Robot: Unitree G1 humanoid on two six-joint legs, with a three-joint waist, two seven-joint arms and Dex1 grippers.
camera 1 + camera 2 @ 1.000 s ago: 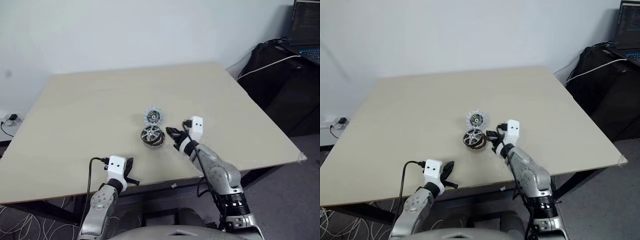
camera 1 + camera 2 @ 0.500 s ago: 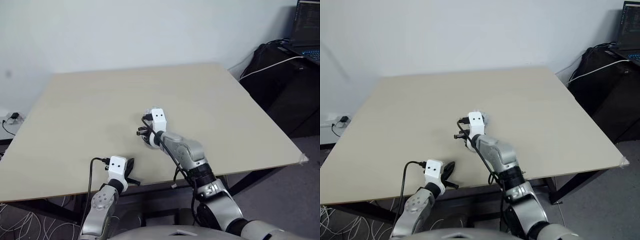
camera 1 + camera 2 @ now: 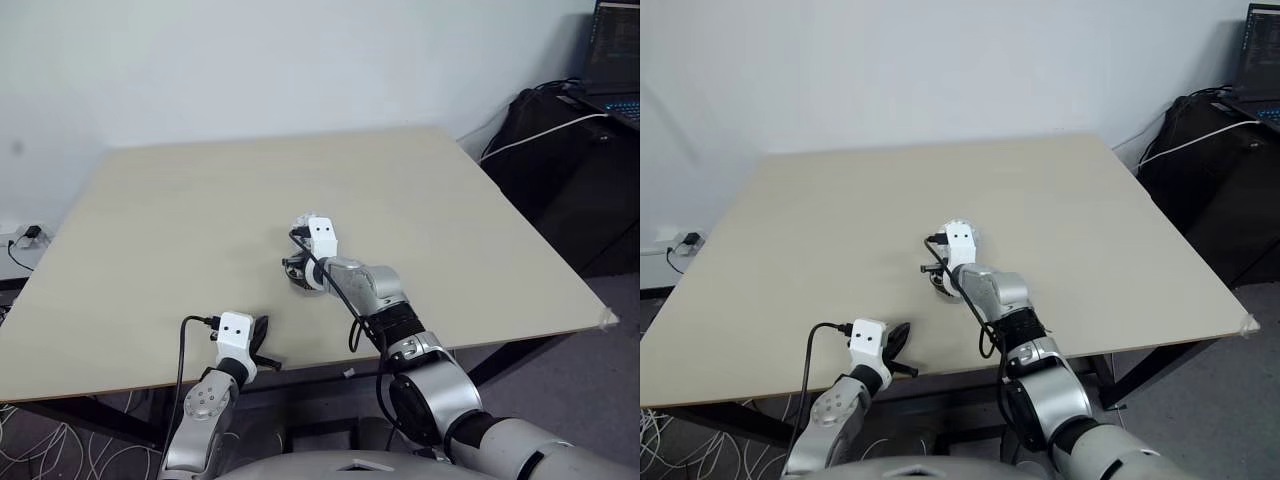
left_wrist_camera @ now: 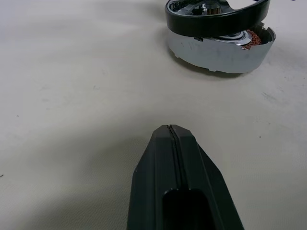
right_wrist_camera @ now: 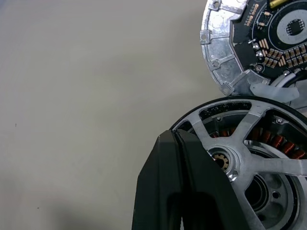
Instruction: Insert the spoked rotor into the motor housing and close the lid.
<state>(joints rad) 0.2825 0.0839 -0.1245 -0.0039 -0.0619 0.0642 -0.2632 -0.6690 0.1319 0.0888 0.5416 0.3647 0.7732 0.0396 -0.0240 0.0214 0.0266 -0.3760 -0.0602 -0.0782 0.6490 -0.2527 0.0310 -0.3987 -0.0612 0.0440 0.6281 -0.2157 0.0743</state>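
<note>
1. The spoked rotor [image 5: 249, 158] sits tilted on the motor housing [image 4: 225, 48], mid-tabletop [image 3: 180, 210]; the lid [image 5: 249, 43] lies just beyond, circuit face up.
2. Risk, as I judge it: pressing off-centre could jam the rotor askew or skid the housing.
3. The right end effector [image 5: 178, 139], closed and empty, angles down over the rotor's rim.
4. The left end effector [image 4: 171, 130] rests closed, well apart.

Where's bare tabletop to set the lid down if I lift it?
Bare table runs broadly between the motor housing and the left edge, likewise toward the right edge and far wall. It is crowded mid-table: the right hand sits over the spoked rotor, with the lid right beside.
</note>
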